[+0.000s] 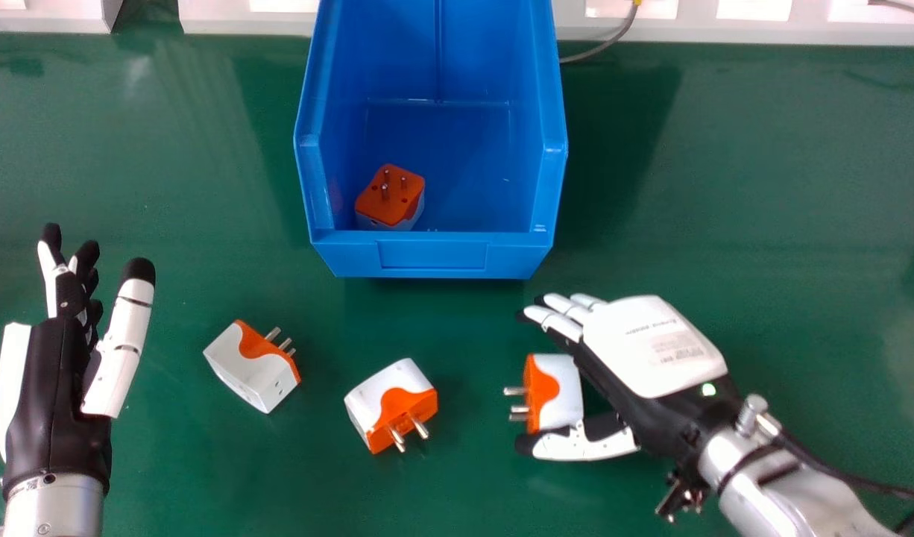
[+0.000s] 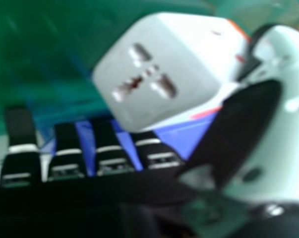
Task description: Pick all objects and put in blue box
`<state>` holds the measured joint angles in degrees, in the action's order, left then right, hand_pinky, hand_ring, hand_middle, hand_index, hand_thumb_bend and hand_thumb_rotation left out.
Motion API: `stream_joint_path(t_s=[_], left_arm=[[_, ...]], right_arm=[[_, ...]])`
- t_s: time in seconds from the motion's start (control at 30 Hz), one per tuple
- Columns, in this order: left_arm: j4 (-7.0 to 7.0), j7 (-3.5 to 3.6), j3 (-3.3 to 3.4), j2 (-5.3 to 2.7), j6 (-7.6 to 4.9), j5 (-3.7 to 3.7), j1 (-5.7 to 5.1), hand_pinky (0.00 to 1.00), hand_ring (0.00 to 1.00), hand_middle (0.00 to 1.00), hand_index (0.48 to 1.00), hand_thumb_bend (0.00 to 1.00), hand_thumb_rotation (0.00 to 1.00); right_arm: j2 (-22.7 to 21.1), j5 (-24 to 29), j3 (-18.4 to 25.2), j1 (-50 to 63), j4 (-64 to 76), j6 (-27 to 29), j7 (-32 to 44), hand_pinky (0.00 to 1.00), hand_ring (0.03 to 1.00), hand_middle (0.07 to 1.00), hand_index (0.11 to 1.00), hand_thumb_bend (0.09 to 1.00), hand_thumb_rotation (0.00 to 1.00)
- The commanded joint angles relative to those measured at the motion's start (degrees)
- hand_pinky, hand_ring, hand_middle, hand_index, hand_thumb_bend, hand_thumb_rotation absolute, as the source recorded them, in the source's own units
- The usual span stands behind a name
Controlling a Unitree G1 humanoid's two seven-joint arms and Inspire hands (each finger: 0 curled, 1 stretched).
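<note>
In the head view, my right hand (image 1: 647, 347) is over the table at the right, fingers extended on the far side of a white and orange plug adapter (image 1: 561, 393) and thumb on its near side. The right hand view has this adapter (image 2: 156, 74) between the fingers and the thumb (image 2: 268, 114). Two more adapters lie on the table, one in the middle (image 1: 386, 399) and one to the left (image 1: 252, 365). Another adapter (image 1: 391, 195) rests inside the blue box (image 1: 435, 255), pins up. My left hand (image 1: 62, 388) is open at the left, holding nothing.
A green table surface (image 1: 763, 186) surrounds the box and adapters. White framing (image 1: 725, 26) runs along the far table edge, with a grey cable (image 1: 602, 46) beside the box. A dark cable (image 1: 845, 471) follows my right forearm.
</note>
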<state>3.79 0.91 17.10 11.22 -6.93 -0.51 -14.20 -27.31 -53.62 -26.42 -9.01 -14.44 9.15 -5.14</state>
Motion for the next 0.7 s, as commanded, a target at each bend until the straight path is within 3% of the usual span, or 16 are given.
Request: stream_joint_path(t_s=[0.0,0.1,0.17,0.37,0.43,0.5,0.53,0.6,0.63,0.67], left_arm=[[0.63,-0.26,0.47,0.61,-0.48,0.04,0.48,1.00,1.00,0.99,0.946,0.41,0.78],[0.36,-0.28,0.32,0.94,-0.87,0.72,0.53,1.00,1.00,1.00,0.951,0.42,0.79],[-0.17,0.07,0.45,0.90,-1.37,0.21,0.78,1.00,1.00,1.00,0.954,0.42,0.79],[0.45,-0.42,0.22,0.93,-0.60,1.00,0.73,1.00,1.00,0.99,0.954,0.42,0.80],[0.49,-0.41,0.26,0.79,-0.49,0.74,0.82,1.00,1.00,0.99,0.955,0.44,0.80],[0.17,-0.25,0.42,0.41,-0.83,-0.21,1.11,1.00,1.00,0.99,0.952,0.44,0.79],[0.07,-0.23,0.40,0.44,-0.90,-0.25,1.18,1.00,0.99,0.99,0.949,0.43,0.77],[0.19,-0.50,0.18,0.94,-0.61,0.85,1.15,1.00,0.99,0.99,0.951,0.42,0.78],[0.03,-0.41,0.20,1.01,-0.75,0.83,1.25,1.00,1.00,0.99,0.951,0.43,0.79],[-0.24,-0.23,0.33,0.90,-0.80,0.33,1.51,1.00,1.00,0.99,0.955,0.43,0.79]], right_arm=[[-0.65,-0.82,-0.94,-1.23,-3.11,-0.65,1.09,0.80,0.894,0.911,0.879,0.475,0.60],[-0.73,-1.53,-1.95,-3.29,-5.66,-0.35,0.89,0.80,0.893,0.910,0.878,0.476,0.61],[-0.76,-2.55,-2.98,-4.67,-7.61,-0.12,-0.35,0.79,0.887,0.904,0.871,0.480,0.62],[-0.66,-2.93,-4.95,-7.37,-12.06,0.99,-1.72,0.78,0.876,0.888,0.859,0.475,0.56],[-0.46,-3.04,-5.40,-8.08,-13.37,1.10,-2.24,0.76,0.843,0.857,0.831,0.449,0.54],[0.26,-1.44,-4.93,-8.30,-15.18,2.25,-4.16,0.60,0.673,0.703,0.700,0.441,0.46],[0.88,0.27,-4.26,-8.24,-15.96,2.64,-4.12,0.48,0.541,0.582,0.603,0.460,0.34],[1.80,3.48,-3.18,-7.90,-16.35,2.67,-2.82,0.29,0.349,0.404,0.509,0.484,0.20],[2.00,4.24,-2.99,-7.72,-16.31,2.65,-2.71,0.23,0.284,0.342,0.495,0.485,0.18],[2.12,4.66,-2.90,-7.50,-16.01,2.42,-2.65,0.16,0.209,0.268,0.482,0.487,0.17]])
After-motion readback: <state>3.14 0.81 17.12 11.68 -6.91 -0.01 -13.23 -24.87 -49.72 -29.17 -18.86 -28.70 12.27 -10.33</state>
